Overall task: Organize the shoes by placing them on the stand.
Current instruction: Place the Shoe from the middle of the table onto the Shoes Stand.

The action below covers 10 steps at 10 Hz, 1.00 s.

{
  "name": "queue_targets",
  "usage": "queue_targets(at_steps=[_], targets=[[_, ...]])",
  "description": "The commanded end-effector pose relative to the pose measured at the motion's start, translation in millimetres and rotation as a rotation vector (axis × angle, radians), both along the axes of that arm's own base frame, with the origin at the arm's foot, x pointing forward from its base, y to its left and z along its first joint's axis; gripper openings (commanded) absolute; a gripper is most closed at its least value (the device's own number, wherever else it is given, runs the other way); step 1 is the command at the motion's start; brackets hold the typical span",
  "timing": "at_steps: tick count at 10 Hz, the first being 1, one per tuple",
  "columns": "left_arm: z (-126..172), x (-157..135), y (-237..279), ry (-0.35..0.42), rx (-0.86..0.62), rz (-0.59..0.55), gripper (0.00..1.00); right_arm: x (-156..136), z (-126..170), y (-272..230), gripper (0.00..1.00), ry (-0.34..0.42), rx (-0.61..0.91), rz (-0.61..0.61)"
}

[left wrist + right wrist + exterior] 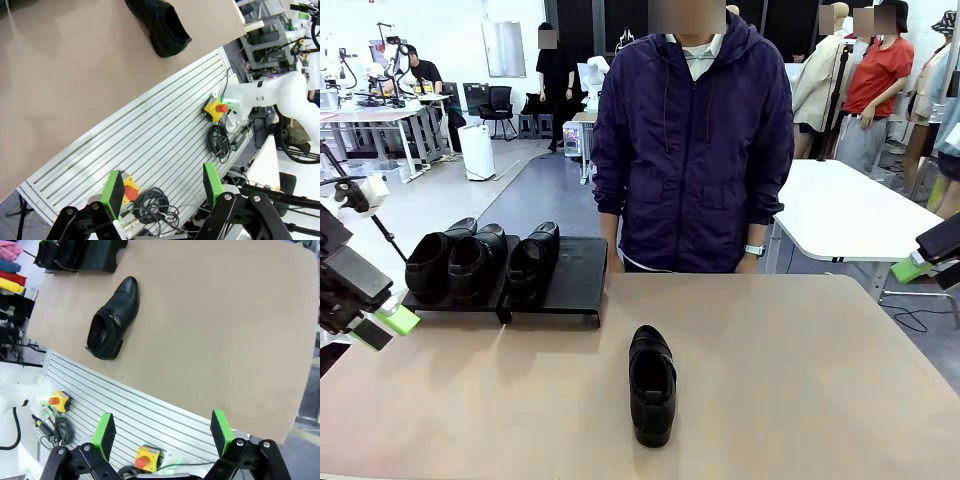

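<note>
At the far left of the front view, the left tool (382, 325) hangs at the tabletop's (800, 380) left edge, its green pads just beside the stand's near left corner. In the left wrist view the left tool (162, 192) stands with its fingers spread and nothing between them, above a ribbed grey panel that carries two yellow boxes with red buttons and coils of cable.

The stand (575, 265) sits at the far left of the tabletop. Three shoes (480, 262) stand side by side on its left and middle parts, toes pointing to the far side, heels toward the near edge; the right part of the stand is bare. In the right wrist view the stand (100, 260) and the shoes on it show in the upper left corner.

A fourth shoe (652, 384) lies alone on the tabletop near the middle, well apart from the stand, toe toward the person (695, 140) who stands at the far side in a dark zipped jacket. It appears in the left wrist view (159, 25) and in the right wrist view (112, 319).

At the right edge of the front view the right tool (918, 266) hangs off the tabletop's far right corner. The right wrist view shows the right tool (164, 429) spread wide and empty, over the tabletop's near edge.
</note>
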<state>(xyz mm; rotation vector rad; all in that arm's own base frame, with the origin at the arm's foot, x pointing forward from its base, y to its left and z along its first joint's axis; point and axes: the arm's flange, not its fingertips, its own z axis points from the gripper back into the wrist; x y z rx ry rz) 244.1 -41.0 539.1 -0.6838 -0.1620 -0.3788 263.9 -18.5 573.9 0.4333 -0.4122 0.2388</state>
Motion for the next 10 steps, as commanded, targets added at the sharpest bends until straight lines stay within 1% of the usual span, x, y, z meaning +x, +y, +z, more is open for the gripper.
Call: queue_targets(at_steps=[1,2,3,4,5,6,7,8,9,10], targets=[[16.1,3.2,-29.6,0.019,-0.004,0.128,0.82,1.7,4.2,2.6,1.0,0.007,0.012,0.0],[22.4,16.1,-70.7,0.045,0.037,0.114,0.82,1.7,4.2,2.6,1.0,0.007,0.012,0.0],[28.5,36.3,-120.3,0.141,0.104,0.231,0.82,1.7,4.2,2.6,1.0,0.007,0.012,0.0],[27.0,61.1,-186.4,0.211,0.13,0.357,0.82,1.7,4.2,2.6,1.0,0.007,0.012,0.0],[17.6,76.5,-234.4,0.237,0.224,0.314,0.82,1.7,4.2,2.6,1.0,0.007,0.012,0.0],[6.4,89.0,-275.4,0.247,0.305,0.341,0.82,1.7,4.2,2.6,1.0,0.007,0.012,0.0],[-6.2,97.6,-307.7,0.241,0.367,0.343,0.82,1.7,4.2,2.6,1.0,0.007,0.012,0.0],[-20.6,102.4,-328.8,0.234,0.422,0.335,0.82,1.7,4.2,2.6,1.0,0.007,0.012,0.0],[-27.2,115.7,-330.1,0.225,0.444,0.402,0.82,1.7,4.2,2.6,1.0,0.007,0.012,0.0],[-25.6,80.7,-323.6,0.229,0.331,0.334,0.82,1.7,4.2,2.6,1.0,0.007,0.012,0.0]])
